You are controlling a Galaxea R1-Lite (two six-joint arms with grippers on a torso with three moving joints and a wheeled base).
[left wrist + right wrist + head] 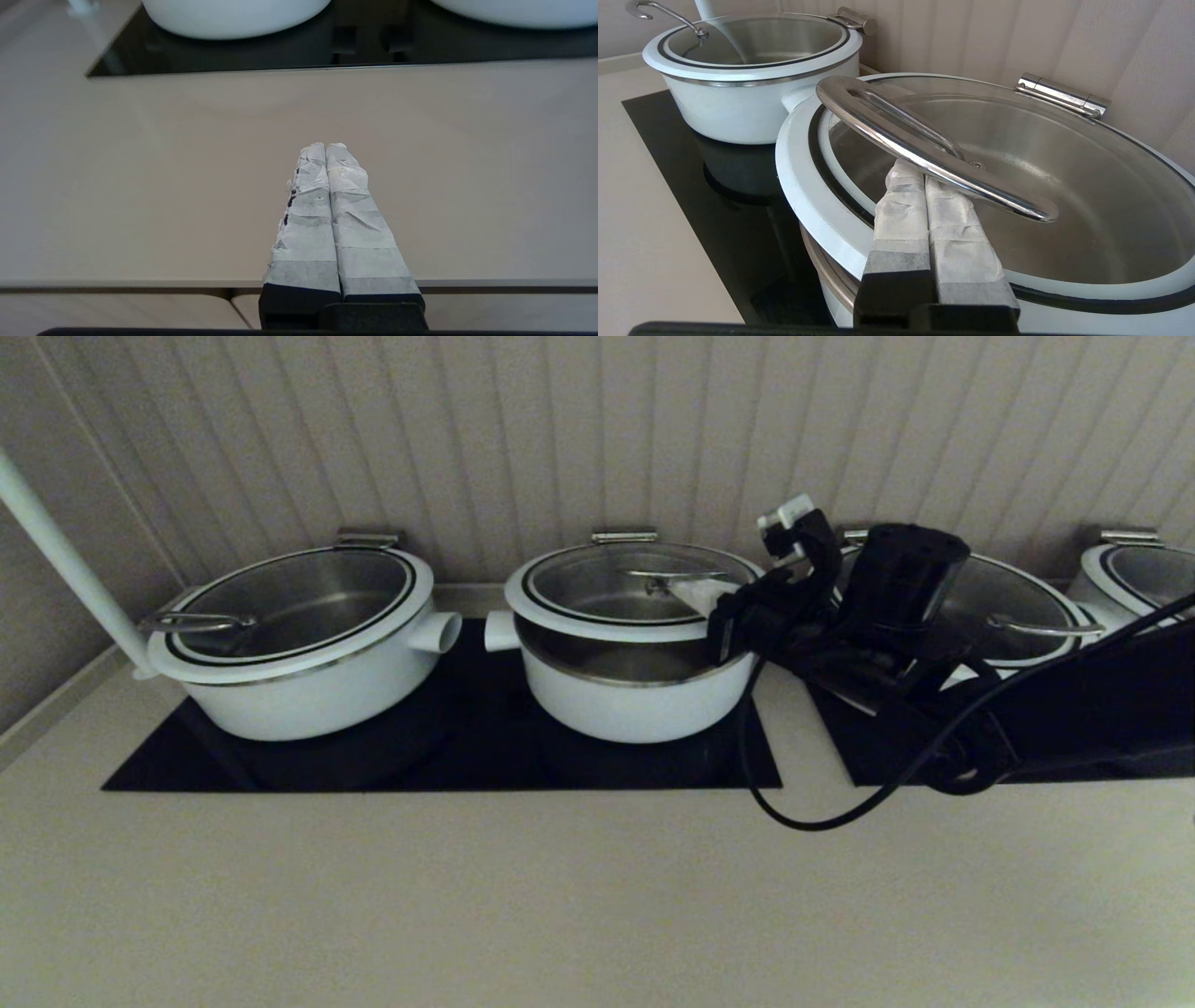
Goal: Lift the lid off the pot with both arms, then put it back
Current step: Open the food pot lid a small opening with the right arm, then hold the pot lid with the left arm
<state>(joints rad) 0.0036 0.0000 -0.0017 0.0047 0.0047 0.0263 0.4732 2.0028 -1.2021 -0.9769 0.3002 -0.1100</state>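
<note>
The pot (pixel 635 705) stands on the right half of the left black cooktop (pixel 467 756). The lid (pixel 597 581) is tilted: its front edge is raised off the pot's steel rim and its back edge stays by a steel hinge (pixel 624 535). My right gripper (pixel 695 593) is shut, its taped fingers pushed under the lid's curved steel handle (pixel 677 577) from the right. In the right wrist view the fingers (pixel 901 205) lie together beneath the handle (pixel 924 149), over the lid's glass (pixel 1064 186). My left gripper (pixel 325 147) is shut and empty above the counter near its front edge, out of the head view.
A wider white pot (pixel 308 653) with its own lid stands to the left, two more (pixel 1018 607) (pixel 1139 574) to the right behind my right arm. A white pole (pixel 56 551) leans at far left. A black cable (pixel 822 817) loops onto the beige counter. A ribbed wall is close behind.
</note>
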